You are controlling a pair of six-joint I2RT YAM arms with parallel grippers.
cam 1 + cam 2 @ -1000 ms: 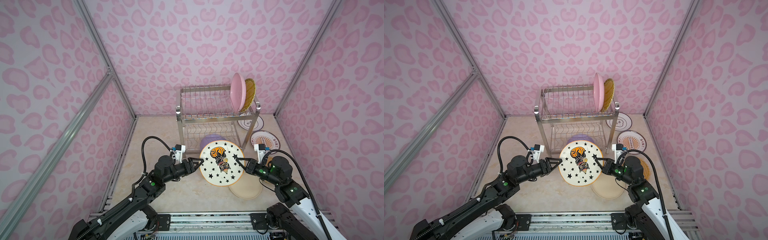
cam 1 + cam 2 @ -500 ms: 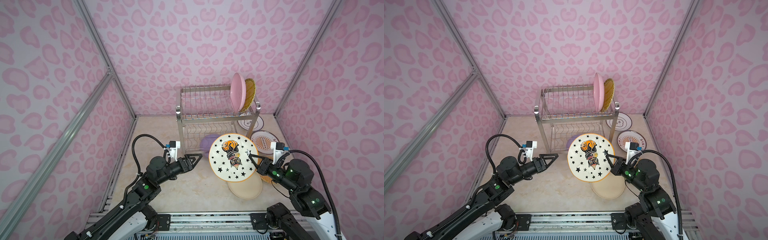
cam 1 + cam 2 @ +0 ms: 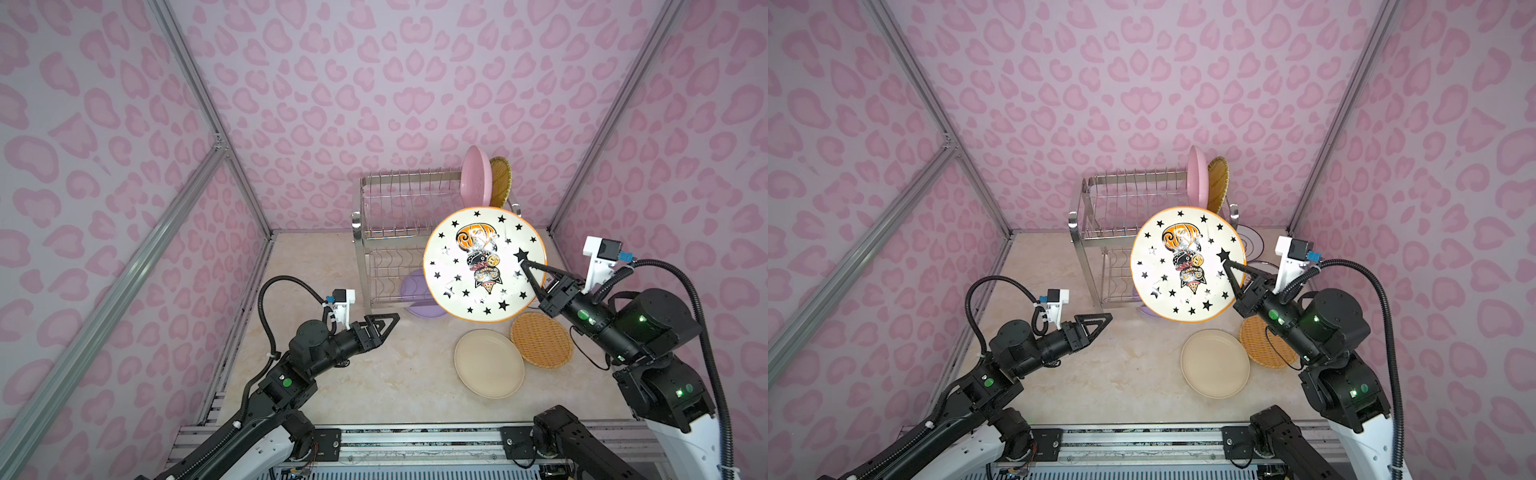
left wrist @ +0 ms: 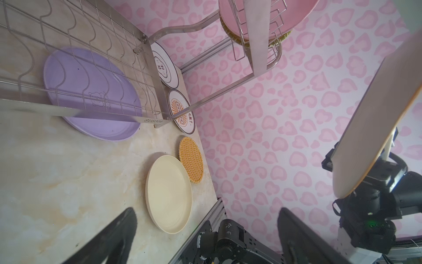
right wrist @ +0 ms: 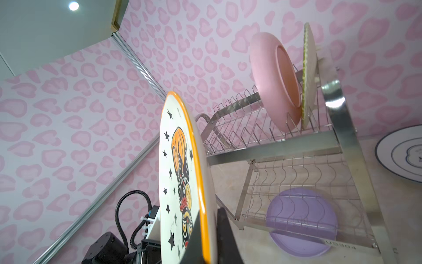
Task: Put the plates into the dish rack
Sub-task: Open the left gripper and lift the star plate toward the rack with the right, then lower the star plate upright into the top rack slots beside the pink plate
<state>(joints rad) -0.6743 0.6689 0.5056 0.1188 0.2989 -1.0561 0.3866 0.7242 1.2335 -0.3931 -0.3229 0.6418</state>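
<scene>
The right gripper (image 3: 525,270), clamped on the star-patterned plate's (image 3: 478,266) rim, holds it raised before the dish rack (image 3: 399,199), whose free top slots lie beyond, beside the pink plate (image 3: 476,174); the left gripper (image 3: 388,330) hangs open, farther off.

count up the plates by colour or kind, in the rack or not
pink plate: 1
lilac plate: 1
cream plate: 1
star-patterned plate: 1
wicker plates: 2
white printed plates: 2
total: 8
</scene>
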